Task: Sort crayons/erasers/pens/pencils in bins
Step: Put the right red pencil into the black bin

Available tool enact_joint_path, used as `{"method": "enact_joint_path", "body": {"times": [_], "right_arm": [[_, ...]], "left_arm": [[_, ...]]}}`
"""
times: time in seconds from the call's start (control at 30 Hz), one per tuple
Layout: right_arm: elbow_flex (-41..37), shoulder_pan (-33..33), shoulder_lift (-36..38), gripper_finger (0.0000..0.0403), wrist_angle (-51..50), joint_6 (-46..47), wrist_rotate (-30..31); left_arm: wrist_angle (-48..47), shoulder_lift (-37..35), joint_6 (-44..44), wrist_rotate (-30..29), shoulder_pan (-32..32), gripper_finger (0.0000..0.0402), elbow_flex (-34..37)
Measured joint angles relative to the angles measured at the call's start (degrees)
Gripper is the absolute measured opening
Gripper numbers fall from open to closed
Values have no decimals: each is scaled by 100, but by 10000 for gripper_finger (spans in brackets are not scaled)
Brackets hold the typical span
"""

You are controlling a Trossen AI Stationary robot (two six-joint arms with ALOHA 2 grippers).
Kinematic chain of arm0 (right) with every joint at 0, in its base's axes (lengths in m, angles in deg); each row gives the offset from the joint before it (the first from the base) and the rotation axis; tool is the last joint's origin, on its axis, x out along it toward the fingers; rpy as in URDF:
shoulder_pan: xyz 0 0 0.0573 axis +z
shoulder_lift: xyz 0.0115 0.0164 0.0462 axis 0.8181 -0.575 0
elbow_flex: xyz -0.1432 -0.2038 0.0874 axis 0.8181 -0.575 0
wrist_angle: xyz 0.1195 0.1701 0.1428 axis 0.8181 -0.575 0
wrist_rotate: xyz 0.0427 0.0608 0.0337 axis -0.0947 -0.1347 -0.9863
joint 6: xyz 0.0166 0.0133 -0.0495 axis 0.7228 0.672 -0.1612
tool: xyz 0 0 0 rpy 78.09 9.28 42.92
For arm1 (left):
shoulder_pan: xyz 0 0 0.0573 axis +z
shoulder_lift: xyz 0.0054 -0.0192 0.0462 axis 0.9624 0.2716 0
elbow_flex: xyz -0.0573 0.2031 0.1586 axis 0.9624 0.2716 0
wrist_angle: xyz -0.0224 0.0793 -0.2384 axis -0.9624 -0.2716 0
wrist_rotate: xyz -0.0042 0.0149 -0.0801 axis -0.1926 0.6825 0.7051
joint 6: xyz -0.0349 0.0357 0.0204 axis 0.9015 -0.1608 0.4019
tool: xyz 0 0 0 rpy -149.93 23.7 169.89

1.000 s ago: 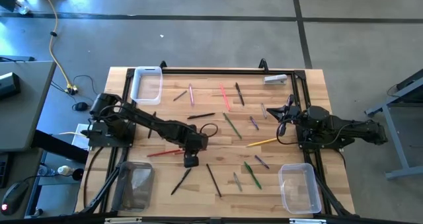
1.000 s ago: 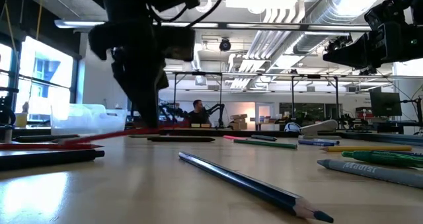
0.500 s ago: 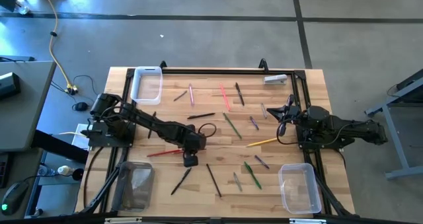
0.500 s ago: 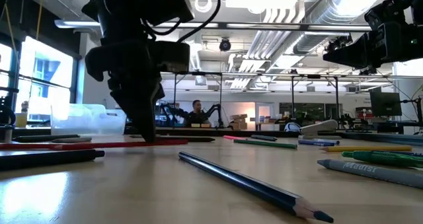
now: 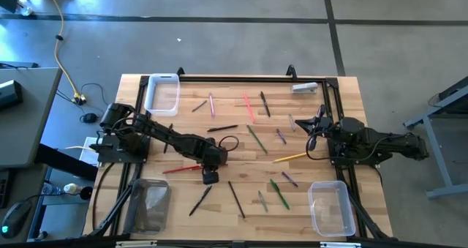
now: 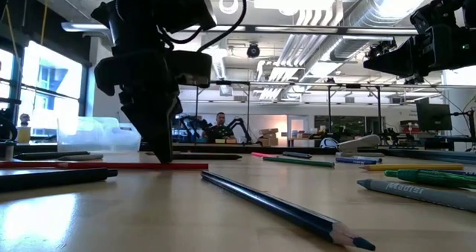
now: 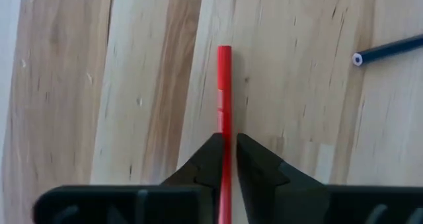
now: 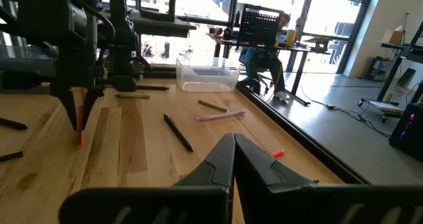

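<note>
Bins sit at three corners of the wooden table point(image 5: 351, 87): a white-rimmed bin point(image 5: 162, 94) at the far left corner, a grey bin point(image 5: 148, 206) at the near left corner, and a clear bin point(image 5: 329, 208) at the near right corner. Next to the white-rimmed bin, the left arm reaches out toward the middle of the table. The left gripper point(image 7: 225, 159) points straight down, with its tips touching the wood. Its two fingers are slightly open around a long red pencil point(image 7: 225, 98), near one end of it. The red pencil lies flat on the table and stretches from the gripper back toward the left side, between the two left bins. A dark blue pencil point(image 6: 282, 207) lies flat close by, apart from the red one. Past the gripper, in the middle of the table, many more sticks lie spread out: a pink one point(image 5: 212, 104), a red one point(image 5: 248, 107), green ones point(image 5: 257, 139), purple ones point(image 5: 281, 136), black ones point(image 5: 235, 199) and a yellow pencil point(image 5: 290, 158). None of them can be seen inside a bin. On the right side, the right gripper point(image 8: 233, 142) waits above the table near the yellow pencil, with its fingers pressed together and nothing between them.
</note>
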Motion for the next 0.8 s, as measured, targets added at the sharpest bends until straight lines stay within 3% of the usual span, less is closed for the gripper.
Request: {"method": "enact_joint_path", "body": {"times": [0.3,0.8], "right_arm": [[0,0,0,0,0,0,2],[0,2,0,0,0,0,0]], "left_arm": [[-362,-7,90,-10,7,106,-45],[-199,-33,75,-21,7,83,261]]}}
